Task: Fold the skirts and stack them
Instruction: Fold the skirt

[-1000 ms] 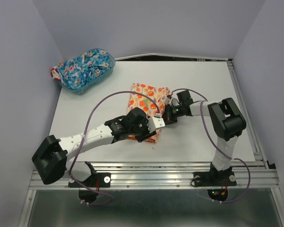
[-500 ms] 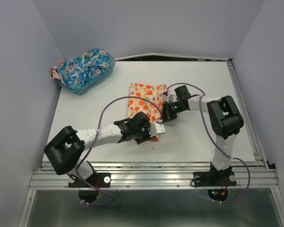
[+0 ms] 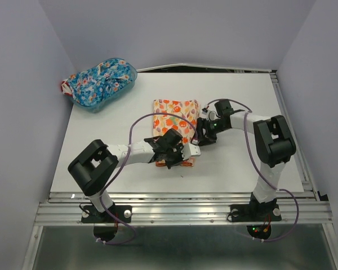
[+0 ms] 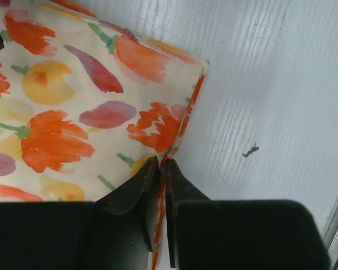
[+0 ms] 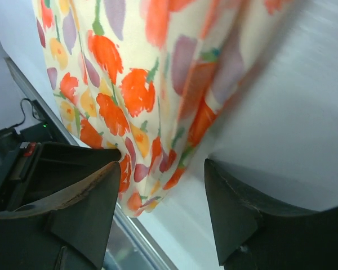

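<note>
The cream-yellow skirt (image 3: 172, 119) with orange-red flowers lies folded in the middle of the table. Its print fills the left half of the left wrist view (image 4: 73, 112) and the top of the right wrist view (image 5: 129, 84). My left gripper (image 3: 180, 159) is at the skirt's near right edge. There the left gripper (image 4: 160, 164) is shut on the thin fabric edge. My right gripper (image 3: 201, 134) stands at the skirt's right side. The right gripper (image 5: 163, 185) is open, with the skirt's hem just ahead of its fingers. The blue skirt (image 3: 98, 79) lies bunched in the basket.
The translucent blue basket (image 3: 128, 84) sits at the far left corner of the white table (image 3: 242, 101). A small dark speck (image 4: 249, 151) marks the table near the left gripper. Metal rails (image 3: 186, 205) run along the near edge and the right side.
The right gripper has opened and let go of the cream-yellow skirt. The left gripper has come down to the skirt's near right edge and closed on it. The skirt now lies flatter.
</note>
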Controlling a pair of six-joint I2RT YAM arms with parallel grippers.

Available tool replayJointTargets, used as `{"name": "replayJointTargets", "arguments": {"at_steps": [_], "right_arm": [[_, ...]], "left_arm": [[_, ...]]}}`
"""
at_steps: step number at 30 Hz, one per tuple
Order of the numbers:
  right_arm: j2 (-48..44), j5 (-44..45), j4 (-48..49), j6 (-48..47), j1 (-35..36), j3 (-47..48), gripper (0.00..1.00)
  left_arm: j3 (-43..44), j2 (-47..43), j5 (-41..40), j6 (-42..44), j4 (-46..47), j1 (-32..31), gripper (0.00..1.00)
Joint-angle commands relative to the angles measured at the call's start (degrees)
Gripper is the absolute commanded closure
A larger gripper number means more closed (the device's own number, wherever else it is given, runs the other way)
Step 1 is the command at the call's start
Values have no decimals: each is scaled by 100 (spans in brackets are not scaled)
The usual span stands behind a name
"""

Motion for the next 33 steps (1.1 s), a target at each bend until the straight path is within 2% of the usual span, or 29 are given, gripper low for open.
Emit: {"name": "replayJointTargets", "arguments": {"at_steps": [1, 4, 11, 13, 18, 25, 30, 33], "right_arm": [[-164, 265, -692, 278, -229, -266, 33], [-199, -270, -483, 559, -229, -730, 33], [-164, -781, 273, 726, -177, -1705, 34], [-313, -948, 774, 1016, -177, -2005, 34], [-612, -703, 1566, 1403, 17, -2630, 34], [-384, -193, 2250, 1710, 69, -2621, 37], [-358, -193, 2603, 1974, 253, -2622, 37], [-375, -271, 2735, 2150, 368, -2709, 41]], "left_arm": [[113, 141, 346, 1, -419, 14, 83], [175, 124, 399, -34, -445, 23, 83], [315, 132, 575, -165, -559, 198, 83], [377, 176, 645, -183, -629, 260, 83], [465, 185, 672, -174, -726, 365, 83], [430, 185, 777, -148, -709, 374, 84], [465, 211, 812, -183, -709, 374, 85], [483, 220, 848, -218, -718, 374, 85]]}}
